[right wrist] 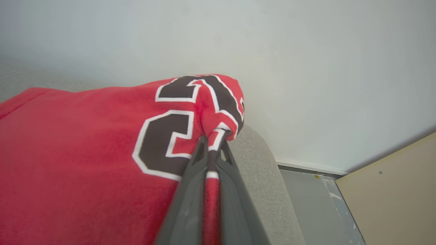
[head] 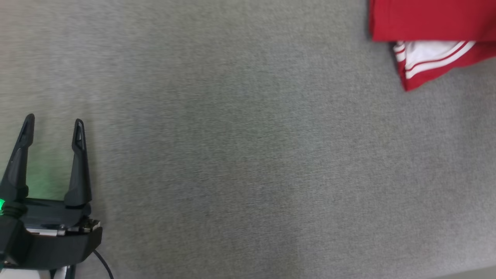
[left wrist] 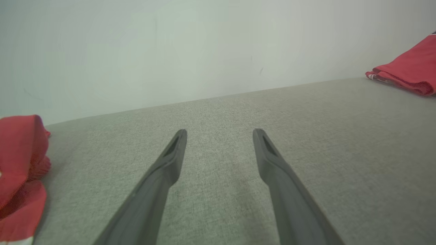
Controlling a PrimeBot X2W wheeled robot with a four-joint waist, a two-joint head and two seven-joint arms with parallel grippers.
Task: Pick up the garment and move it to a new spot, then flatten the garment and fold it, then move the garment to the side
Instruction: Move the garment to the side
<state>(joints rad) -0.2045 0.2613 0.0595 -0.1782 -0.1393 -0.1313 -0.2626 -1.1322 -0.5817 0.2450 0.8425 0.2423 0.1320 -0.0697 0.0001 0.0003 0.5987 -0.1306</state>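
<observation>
Grey fabric surface [head: 248, 155] meets a pale wall [left wrist: 170, 51], grey floor [right wrist: 316, 204] beside.

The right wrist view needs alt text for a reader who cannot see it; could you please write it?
The right gripper has its jaws shut on a fold of a red jersey with black, white-edged numbers, lying on a grey padded surface. A pale wall stands behind.

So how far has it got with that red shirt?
Folding looks done: the red garment lies in layers on the grey surface, far right. In hand: the right gripper is clamped on its printed edge, apparently to move it aside. The left gripper hangs open. Left: set it down and release.
</observation>
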